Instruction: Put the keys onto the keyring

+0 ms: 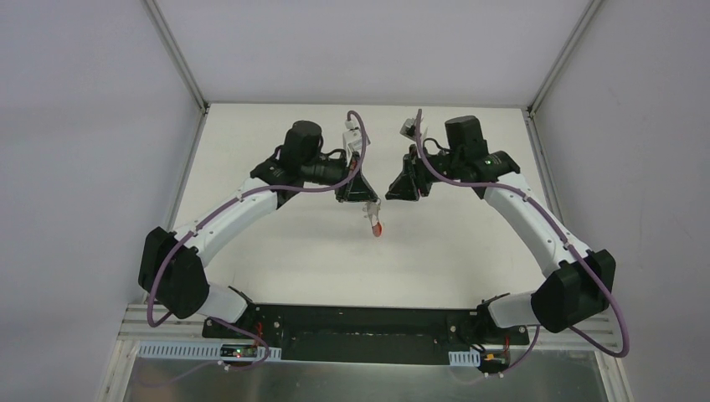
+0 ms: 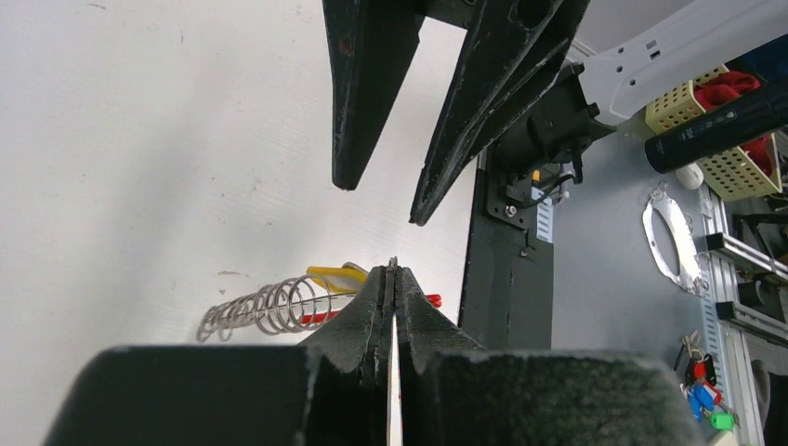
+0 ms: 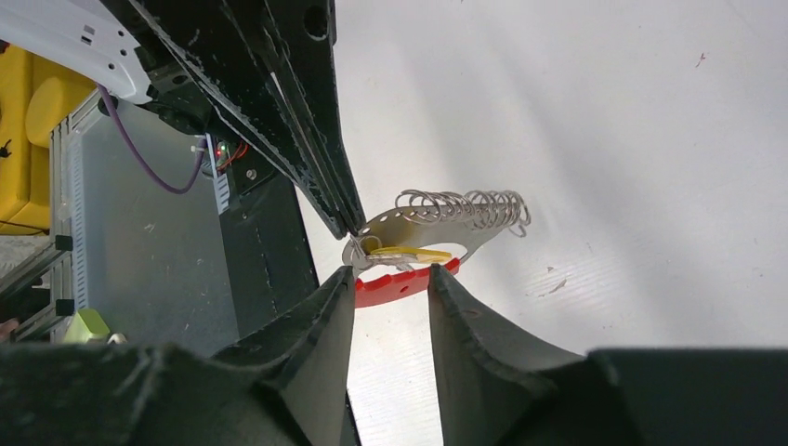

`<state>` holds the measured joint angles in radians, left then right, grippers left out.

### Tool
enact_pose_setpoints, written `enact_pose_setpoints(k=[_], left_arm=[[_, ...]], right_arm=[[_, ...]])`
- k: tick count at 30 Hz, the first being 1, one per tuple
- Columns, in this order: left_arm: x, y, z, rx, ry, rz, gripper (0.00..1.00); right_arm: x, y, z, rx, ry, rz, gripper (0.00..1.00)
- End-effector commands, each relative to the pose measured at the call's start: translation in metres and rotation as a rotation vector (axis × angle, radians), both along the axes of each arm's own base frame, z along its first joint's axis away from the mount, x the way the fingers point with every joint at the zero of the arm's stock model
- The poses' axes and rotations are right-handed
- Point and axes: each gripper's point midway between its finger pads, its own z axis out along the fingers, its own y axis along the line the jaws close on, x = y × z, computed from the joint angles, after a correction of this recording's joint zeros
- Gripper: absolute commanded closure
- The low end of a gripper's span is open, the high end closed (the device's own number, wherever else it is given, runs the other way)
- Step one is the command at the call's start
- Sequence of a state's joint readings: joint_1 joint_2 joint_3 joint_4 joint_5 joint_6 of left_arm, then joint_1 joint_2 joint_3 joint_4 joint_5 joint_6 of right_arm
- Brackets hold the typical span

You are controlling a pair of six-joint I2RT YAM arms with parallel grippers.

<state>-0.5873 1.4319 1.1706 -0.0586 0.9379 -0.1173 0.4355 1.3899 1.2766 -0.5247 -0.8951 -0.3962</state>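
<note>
right fingers [image 3: 316, 339] parted just beside keys [image 3: 437, 221] pinched by left fingers [image 3: 302, 139]

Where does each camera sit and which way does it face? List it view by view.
Top external: above and behind the bases, facing down at the table; both arms show.
Left wrist: looks along its shut left pincer toward the right pincer.
Right wrist: looks between its own open fingers at the keys.
Shared: both wrist views show the keys.
</note>
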Motion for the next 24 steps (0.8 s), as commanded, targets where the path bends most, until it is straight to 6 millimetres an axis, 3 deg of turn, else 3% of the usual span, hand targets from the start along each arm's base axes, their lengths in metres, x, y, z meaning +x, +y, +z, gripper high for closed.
enact_pose_setpoints(k=[1,9,24], left_arm=[[-0.002,0.0,0.031,-0.093,-0.044,0.01,1.0],[0.005,-0.009,0.043,-0.205,0.058,0.038,1.0],[0.014,-0.009,0.045,-0.263,0.113,0.052,1.0]], right_arm=[[-0.006,0.001,0.026,0.076,-0.064,0.028,0.62],[-0.011,0.007,0.03,0.122,-0.025,0.071,0.62],[-0.012,0.009,0.029,0.135,-0.004,0.083,0.75]])
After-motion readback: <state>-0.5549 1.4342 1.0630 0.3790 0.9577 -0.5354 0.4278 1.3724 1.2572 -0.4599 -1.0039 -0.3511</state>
